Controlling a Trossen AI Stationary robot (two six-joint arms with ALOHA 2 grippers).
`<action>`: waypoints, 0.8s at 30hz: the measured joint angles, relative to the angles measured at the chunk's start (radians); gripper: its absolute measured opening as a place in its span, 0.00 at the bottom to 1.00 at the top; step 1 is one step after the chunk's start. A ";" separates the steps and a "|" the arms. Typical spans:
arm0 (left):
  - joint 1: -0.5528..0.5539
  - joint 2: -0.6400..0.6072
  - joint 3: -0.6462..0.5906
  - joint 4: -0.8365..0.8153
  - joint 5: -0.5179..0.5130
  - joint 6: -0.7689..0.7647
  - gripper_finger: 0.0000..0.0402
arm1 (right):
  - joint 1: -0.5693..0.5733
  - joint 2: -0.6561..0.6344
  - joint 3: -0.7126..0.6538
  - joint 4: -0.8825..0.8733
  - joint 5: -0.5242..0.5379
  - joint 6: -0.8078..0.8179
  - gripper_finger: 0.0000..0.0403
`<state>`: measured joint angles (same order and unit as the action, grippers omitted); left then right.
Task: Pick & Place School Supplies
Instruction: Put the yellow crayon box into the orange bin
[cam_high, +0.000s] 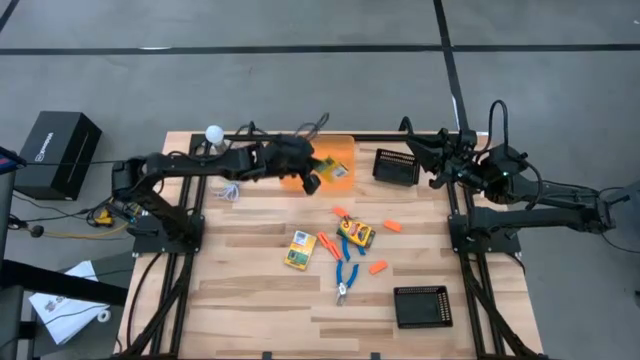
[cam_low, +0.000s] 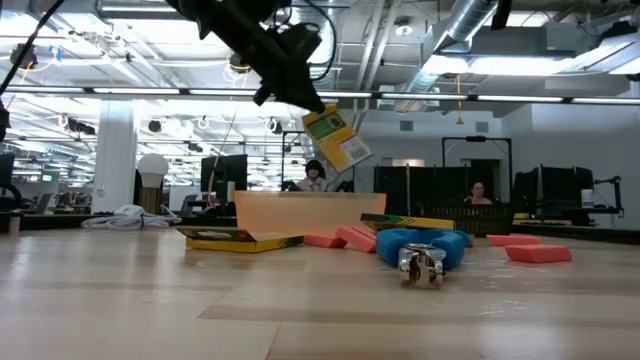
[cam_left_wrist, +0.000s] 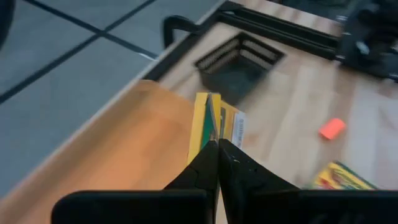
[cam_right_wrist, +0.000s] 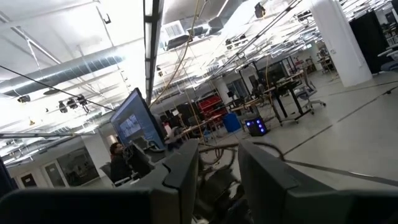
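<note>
The left end effector (cam_high: 312, 176) is clamped on a yellow-and-green crayon box (cam_high: 334, 169), holding it tilted in the air above the orange bin (cam_high: 290, 181), while the right end effector (cam_high: 437, 160), fingers apart, waits raised at the table's (cam_high: 250, 300) far right edge.

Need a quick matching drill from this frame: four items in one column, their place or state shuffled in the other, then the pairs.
1. left claw
2. orange bin
3. blue-handled pliers
4. right claw

A. lying on the table, centre
B. raised at the table's right edge, holding nothing
C. shut on a crayon box
D. under the held box

Pairs: 1-C, 2-D, 3-A, 4-B
</note>
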<state>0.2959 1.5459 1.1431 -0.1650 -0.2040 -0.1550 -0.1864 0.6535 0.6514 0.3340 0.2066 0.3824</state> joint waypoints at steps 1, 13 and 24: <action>0.018 0.000 0.000 0.000 0.001 0.011 0.00 | 0.000 0.000 0.000 0.000 0.000 0.000 0.27; 0.153 0.028 -0.046 -0.005 0.082 0.045 0.00 | 0.000 0.000 0.000 0.001 0.000 0.000 0.27; 0.145 0.102 -0.087 0.041 0.211 -0.015 0.20 | 0.001 0.000 0.000 0.003 -0.001 0.001 0.27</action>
<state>0.4408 1.6481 1.0561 -0.1236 0.0074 -0.1696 -0.1856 0.6536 0.6514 0.3367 0.2058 0.3836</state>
